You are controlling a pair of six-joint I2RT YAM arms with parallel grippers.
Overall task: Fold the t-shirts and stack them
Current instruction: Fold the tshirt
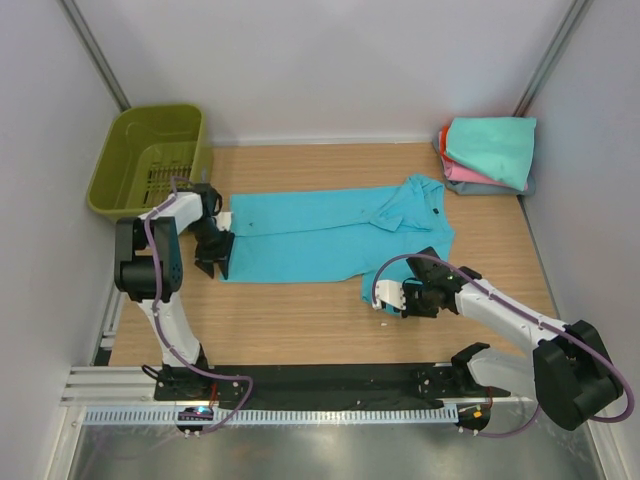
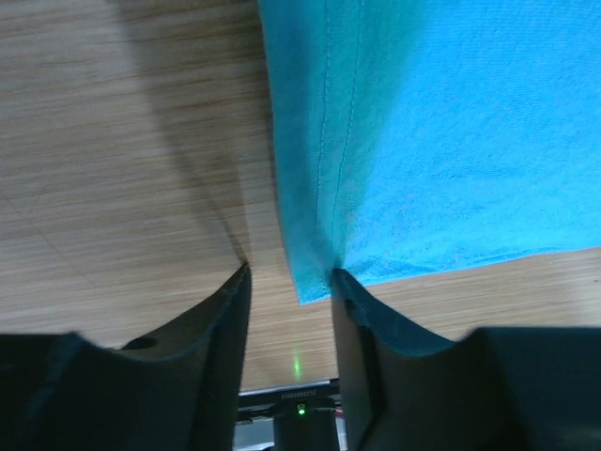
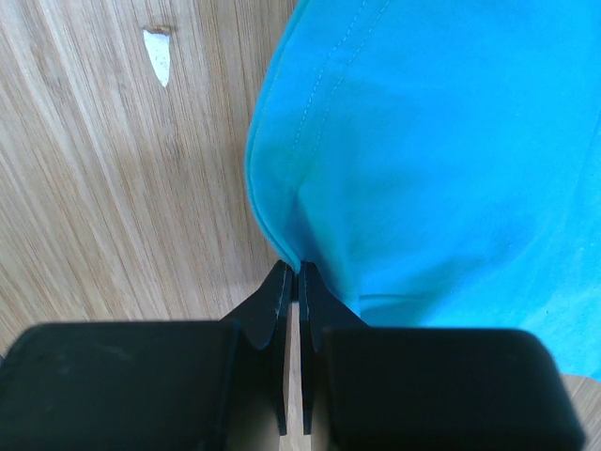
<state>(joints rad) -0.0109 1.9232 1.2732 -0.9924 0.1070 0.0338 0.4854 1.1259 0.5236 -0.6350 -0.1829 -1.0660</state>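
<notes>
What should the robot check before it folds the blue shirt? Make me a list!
1. Is the right gripper pinching the turquoise shirt at its edge: ok.
2. Is the left gripper closed on the shirt's corner: not ok, jaws apart around it.
3. Is the corner between the left jaws: ok.
4. Is the folded stack away from both arms: ok.
5. Is the pinch firm enough to lift: cannot tell.

- The turquoise-blue t-shirt [image 1: 330,235] lay flat across the middle of the table as a long band, its collar end to the right
- The mint-teal t-shirt [image 1: 492,148] topped a folded stack in the far right corner, over a pink t-shirt [image 1: 462,174], an orange-red t-shirt [image 1: 442,140] and a grey-blue t-shirt [image 1: 490,188]
</notes>
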